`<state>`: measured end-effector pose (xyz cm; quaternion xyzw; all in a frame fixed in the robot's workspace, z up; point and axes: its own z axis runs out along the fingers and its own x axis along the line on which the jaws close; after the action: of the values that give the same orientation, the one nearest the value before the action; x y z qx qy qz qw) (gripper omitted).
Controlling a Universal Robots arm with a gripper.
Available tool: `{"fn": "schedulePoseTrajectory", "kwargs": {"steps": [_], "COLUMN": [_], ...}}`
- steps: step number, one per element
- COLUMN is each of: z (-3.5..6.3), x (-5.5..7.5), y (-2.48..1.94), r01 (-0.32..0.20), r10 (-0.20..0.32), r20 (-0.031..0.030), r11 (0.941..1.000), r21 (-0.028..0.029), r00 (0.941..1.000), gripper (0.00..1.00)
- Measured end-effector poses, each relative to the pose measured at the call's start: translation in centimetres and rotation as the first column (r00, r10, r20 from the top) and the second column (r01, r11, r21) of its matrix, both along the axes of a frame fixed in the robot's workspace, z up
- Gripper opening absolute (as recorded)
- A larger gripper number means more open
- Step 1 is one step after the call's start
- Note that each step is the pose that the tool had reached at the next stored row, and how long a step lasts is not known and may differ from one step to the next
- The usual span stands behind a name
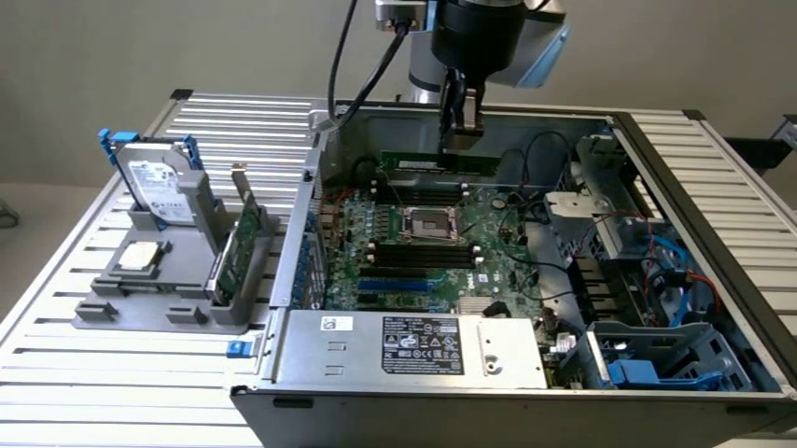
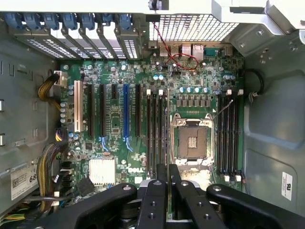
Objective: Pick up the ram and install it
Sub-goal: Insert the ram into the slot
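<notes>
The ram (image 1: 424, 161) is pinched by its upper edge between my gripper (image 1: 458, 138) fingers, which are closed almost fully on it. It hangs level right below me, inside the open computer case (image 1: 697, 187), with the motherboard (image 1: 498, 261) and its black memory slots (image 2: 155, 138) underneath me

white "dell" lettering (image 2: 135, 177) stands on the green motherboard (image 2: 114, 129), just beside a silver heatsink (image 2: 102, 171). a white sticker (image 2: 21, 180) on the case wall shows the digits "68" at its edge. the label (image 1: 424, 345) on the power supply (image 1: 312, 359), at the near side of the case, and the one on the hard drive (image 1: 160, 179) at the left are too small to read.
</notes>
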<state>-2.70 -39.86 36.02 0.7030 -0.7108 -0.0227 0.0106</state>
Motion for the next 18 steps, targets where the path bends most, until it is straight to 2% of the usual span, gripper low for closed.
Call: {"fn": "schedulePoseTrajectory", "kwargs": {"steps": [3, 8, 18], "z": [-0.48, -1.39, -3.21], "x": [-0.4, -1.2, -1.2], "y": [0.00, -0.13, -1.09], "r01": [0.010, 0.014, 0.014], "r10": [-0.010, -0.014, -0.014], "r20": [0.0044, 0.0076, 0.0081], "r11": [1.0000, 0.9999, 0.9999], "r21": [-0.0003, -0.0002, 0.0000], "r00": [0.9999, 0.9999, 0.9999], "gripper": [0.13, 0.13, 0.13]}}
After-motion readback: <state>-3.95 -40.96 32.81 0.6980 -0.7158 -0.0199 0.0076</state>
